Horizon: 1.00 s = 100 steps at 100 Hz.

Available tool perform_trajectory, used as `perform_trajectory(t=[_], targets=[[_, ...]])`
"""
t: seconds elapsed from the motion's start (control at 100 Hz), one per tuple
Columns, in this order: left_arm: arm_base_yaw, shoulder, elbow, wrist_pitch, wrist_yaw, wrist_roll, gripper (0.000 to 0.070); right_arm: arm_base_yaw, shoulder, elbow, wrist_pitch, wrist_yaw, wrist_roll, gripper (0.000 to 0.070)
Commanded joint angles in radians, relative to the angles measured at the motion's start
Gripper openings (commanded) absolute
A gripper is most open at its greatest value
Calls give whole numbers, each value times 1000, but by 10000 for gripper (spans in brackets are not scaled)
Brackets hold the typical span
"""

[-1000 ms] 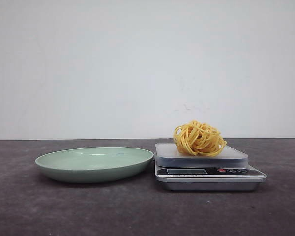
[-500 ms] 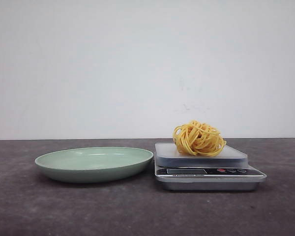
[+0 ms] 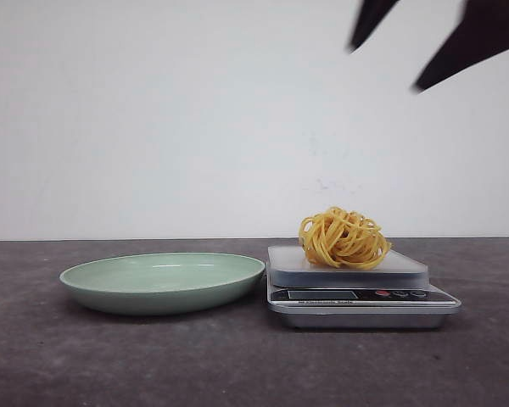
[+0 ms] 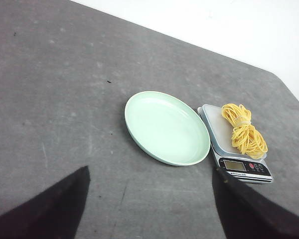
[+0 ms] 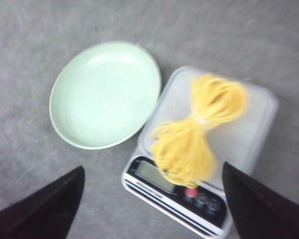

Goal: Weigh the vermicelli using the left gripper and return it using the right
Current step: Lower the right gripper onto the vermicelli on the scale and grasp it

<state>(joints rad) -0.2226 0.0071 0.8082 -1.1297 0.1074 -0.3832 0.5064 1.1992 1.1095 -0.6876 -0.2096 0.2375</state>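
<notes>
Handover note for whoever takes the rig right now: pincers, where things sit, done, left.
Right pincer: open, empty, high over the scale at the top of the front view.
Left pincer: open, empty, above the table, away from the plate; not seen in the front view.
Vermicelli: resting on the scale platform, touched by neither pincer.
Plate: empty, just left of the scale.
Done: vermicelli is on the scale.
Left: right pincer grasps the vermicelli and returns it, probably to the plate.
</notes>
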Motion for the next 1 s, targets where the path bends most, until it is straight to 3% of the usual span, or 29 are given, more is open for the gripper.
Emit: perform_trajectory(t=[0.0,0.35,0.79,0.99], targets=[[1,0,4,-2,-3,17,461,20,82,61,11,18,40,541],[1,0,4,-24,-2,31,461,10,407,300,-132,45,63,553],[1,0,4,-30,-2,43,461,-17,607,304,-83,60,77,551],[1,0,4,-38,-2,43,461,-27,627,304,-71,51,96,503]])
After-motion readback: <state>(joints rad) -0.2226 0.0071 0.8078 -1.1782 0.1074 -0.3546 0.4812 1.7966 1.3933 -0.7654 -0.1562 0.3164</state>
